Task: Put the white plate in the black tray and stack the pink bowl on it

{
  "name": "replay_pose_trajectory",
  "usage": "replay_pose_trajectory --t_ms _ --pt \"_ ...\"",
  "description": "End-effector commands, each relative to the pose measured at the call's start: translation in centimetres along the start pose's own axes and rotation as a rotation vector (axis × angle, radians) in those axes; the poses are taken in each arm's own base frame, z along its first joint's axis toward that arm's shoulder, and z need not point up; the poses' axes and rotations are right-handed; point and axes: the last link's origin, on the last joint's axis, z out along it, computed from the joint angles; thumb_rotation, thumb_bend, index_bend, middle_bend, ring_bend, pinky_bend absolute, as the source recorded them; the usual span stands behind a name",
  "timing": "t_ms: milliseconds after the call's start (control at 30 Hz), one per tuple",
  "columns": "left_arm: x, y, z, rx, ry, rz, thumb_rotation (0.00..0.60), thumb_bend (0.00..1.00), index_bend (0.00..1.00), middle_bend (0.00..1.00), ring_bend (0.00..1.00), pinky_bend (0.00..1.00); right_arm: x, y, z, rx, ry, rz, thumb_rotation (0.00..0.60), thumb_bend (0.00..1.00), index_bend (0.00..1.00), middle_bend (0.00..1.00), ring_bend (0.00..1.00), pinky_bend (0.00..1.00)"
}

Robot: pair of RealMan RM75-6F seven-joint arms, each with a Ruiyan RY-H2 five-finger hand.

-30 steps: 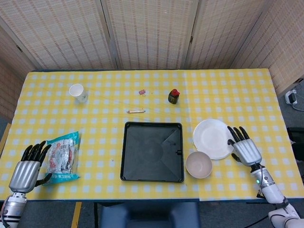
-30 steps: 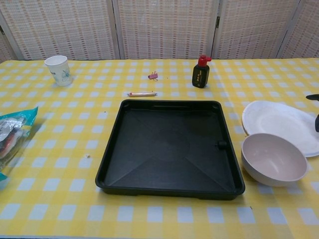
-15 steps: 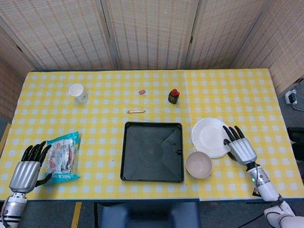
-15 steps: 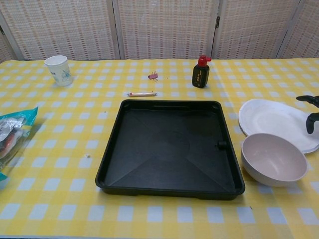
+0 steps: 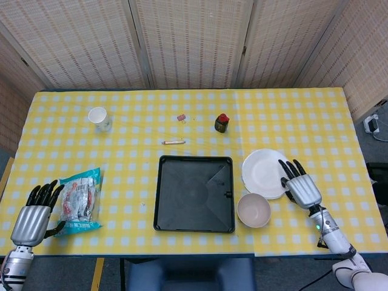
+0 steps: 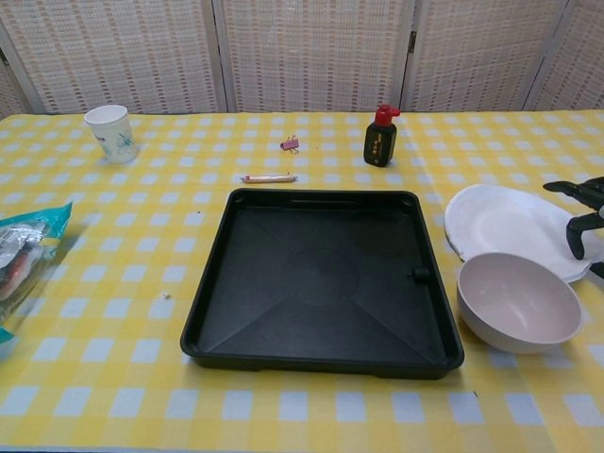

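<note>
The right robot hand (image 5: 299,187), fingers spread, rests on the white plate's (image 5: 262,173) right edge; the black tray (image 5: 194,194) lies leftward.

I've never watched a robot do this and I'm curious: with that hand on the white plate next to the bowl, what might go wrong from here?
Two things, probably. The right robot hand rests its spread fingers on the round white plate without visibly gripping it, so the flat plate may slide away rather than lift. The pink bowl sits right against the plate's near edge, beside the square black plastic tray, so dragging the plate towards the tray could knock the bowl.
</note>
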Motion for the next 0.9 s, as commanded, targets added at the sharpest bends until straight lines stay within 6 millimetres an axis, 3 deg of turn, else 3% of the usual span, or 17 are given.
replay_pose_trajectory --t_ms 33,200,433,667,900 --pt "0.0 0.0 0.0 -0.001 -0.001 -0.002 0.6 0.27 0.0 0.0 0.03 0.01 0.3 -0.2 0.0 0.004 0.029 0.023 0.6 0.49 0.58 0.03 0.09 0.04" --pt "0.1 0.0 -0.2 -0.007 0.002 -0.005 0.6 0.27 0.0 0.0 0.03 0.01 1.0 -0.3 -0.3 0.006 0.087 0.051 0.6 0.5 0.64 0.08 0.12 0.04" --pt "0.3 0.2 -0.3 -0.013 0.006 -0.01 0.6 0.27 0.0 0.0 0.03 0.01 2.1 0.2 -0.8 -0.002 0.148 0.055 0.6 0.5 0.64 0.09 0.12 0.04" --pt "0.4 0.3 -0.4 -0.016 0.011 -0.013 0.6 0.27 0.0 0.0 0.03 0.01 4.6 1.0 -0.5 -0.027 0.257 0.121 0.6 0.5 0.64 0.09 0.12 0.04" --pt "0.5 0.3 -0.5 -0.017 0.014 -0.016 0.6 0.27 0.0 0.0 0.03 0.01 7.9 0.5 -0.2 -0.009 0.393 0.18 0.6 0.5 0.65 0.1 0.12 0.04"
